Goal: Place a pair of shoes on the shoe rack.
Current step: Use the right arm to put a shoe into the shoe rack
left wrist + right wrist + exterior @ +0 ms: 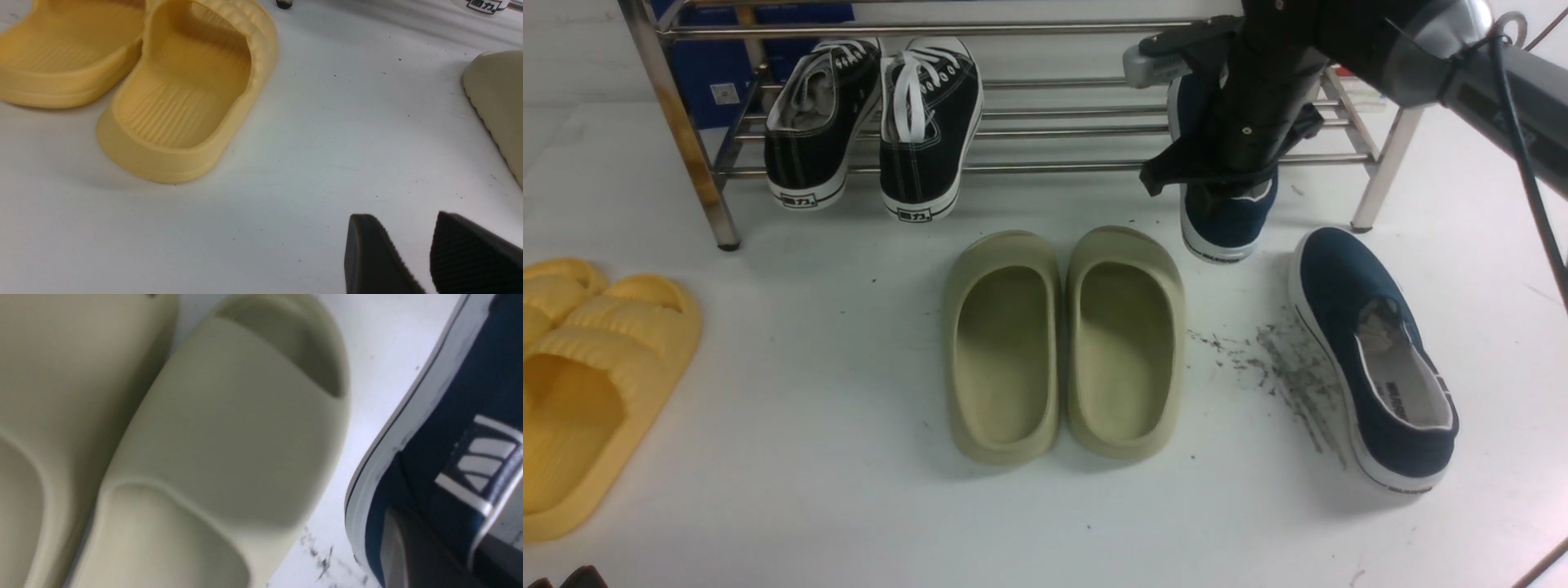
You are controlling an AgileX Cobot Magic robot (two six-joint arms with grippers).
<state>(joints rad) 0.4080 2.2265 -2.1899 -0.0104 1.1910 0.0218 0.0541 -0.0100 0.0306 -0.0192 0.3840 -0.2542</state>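
White worktop (849,506) runs across the whole scene, speckled with small dark crumbs. At the far left lie two yellow slides (596,384), side by side. The left hand (412,253) hangs low over bare surface near them. Its two dark ribbed fingers stand apart with nothing between them.

Along the back stands the shoe rack (1054,167), shiny steel tubes with horizontal bars and upright legs. On the left part of its lower shelf sit two black lace-up sneakers (931,139) with white laces, toes inward. Their heels overhang the front bar.

In the middle, in front of the rack, a pair of olive slides (1005,351) lies on the worktop. They touch each other, heels toward the camera.

To their right, the right arm reaches down over the right end of the rack. The right hand (1233,175) is closed narrow at the heel opening of the far navy shoe (1225,224). Its fingertips are hidden behind its own body. That shoe points toe-first into the lower shelf, and its white-soled heel juts out past the front bar.

A patch of dark scuff marks (1282,367) smears the surface just right of the olive pair. Beyond it, the near navy shoe (1347,302) lies flat on the worktop, its toe close to the rack. Its toe is angled toward the rack's right front leg and its pale insole is open to view.
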